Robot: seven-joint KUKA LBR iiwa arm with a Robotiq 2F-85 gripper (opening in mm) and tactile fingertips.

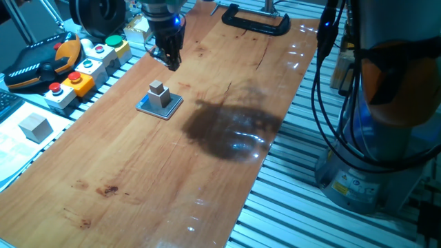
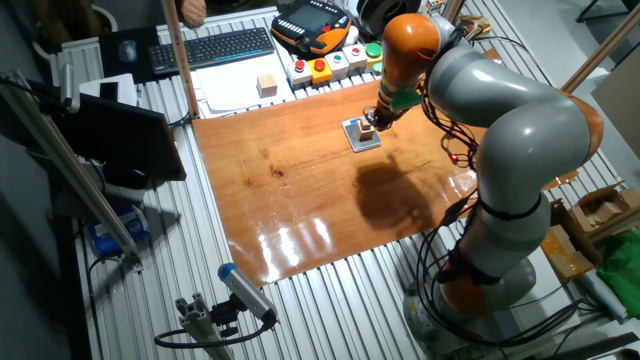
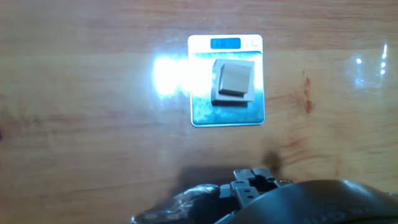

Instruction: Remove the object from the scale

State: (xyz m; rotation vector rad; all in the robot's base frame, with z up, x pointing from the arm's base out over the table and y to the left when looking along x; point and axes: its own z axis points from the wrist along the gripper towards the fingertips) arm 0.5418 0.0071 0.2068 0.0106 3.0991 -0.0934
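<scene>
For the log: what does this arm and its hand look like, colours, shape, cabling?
The arm is made of thick, rounded light-grey segments with orange bands at the joints, on a grey base carrying a yellow label. Black cables hang loosely along its side. The hand is small, dark and blocky, with a blue light glowing just above it.

The wooden tabletop (image 1: 172,179) carries two things directly — the scale (image 1: 160,105) near its middle and a black clamp at its far end.
</scene>
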